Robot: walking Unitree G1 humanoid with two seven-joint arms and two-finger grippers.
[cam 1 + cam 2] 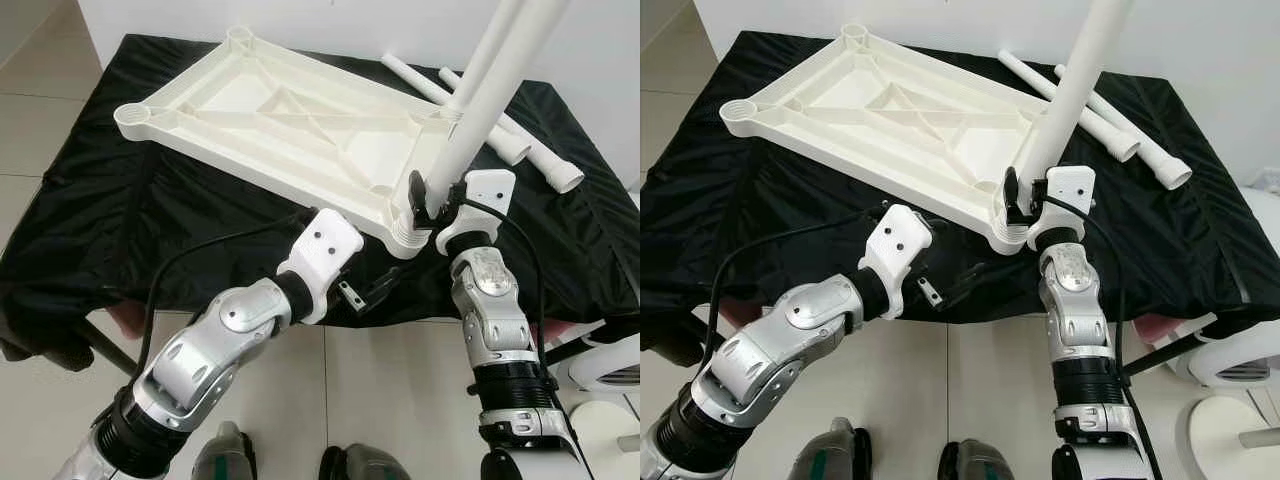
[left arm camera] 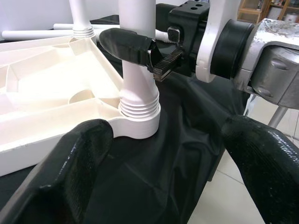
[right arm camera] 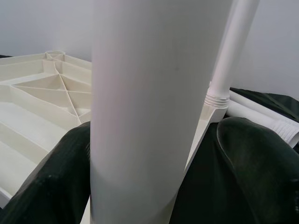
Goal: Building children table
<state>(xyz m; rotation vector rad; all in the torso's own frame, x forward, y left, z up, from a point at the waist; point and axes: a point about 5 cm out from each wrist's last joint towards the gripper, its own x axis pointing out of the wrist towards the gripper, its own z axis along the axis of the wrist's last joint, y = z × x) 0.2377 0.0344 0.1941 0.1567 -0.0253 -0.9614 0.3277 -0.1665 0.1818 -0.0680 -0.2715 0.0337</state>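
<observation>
A white tabletop (image 1: 290, 120) lies upside down on a black-draped table (image 1: 120, 220). At its near right corner a white leg (image 1: 470, 130) stands upright in the socket (image 2: 138, 116). My right gripper (image 1: 430, 200) is open around that leg just above the threads, and its fingers (image 3: 46, 186) flank the tube (image 3: 149, 116). A second leg (image 3: 229, 56) stands in the far right corner. Two loose legs (image 1: 535, 155) lie on the cloth to the right. My left gripper (image 1: 365, 290) hovers open at the table's front edge, a little left of the near leg and empty.
Two corner sockets (image 1: 135, 115) on the tabletop's left side stand open. Tiled floor (image 1: 380, 400) and my feet (image 1: 225, 455) lie below the table's front edge. A white object (image 1: 610, 370) stands at the lower right. A white wall (image 1: 330, 20) backs the table.
</observation>
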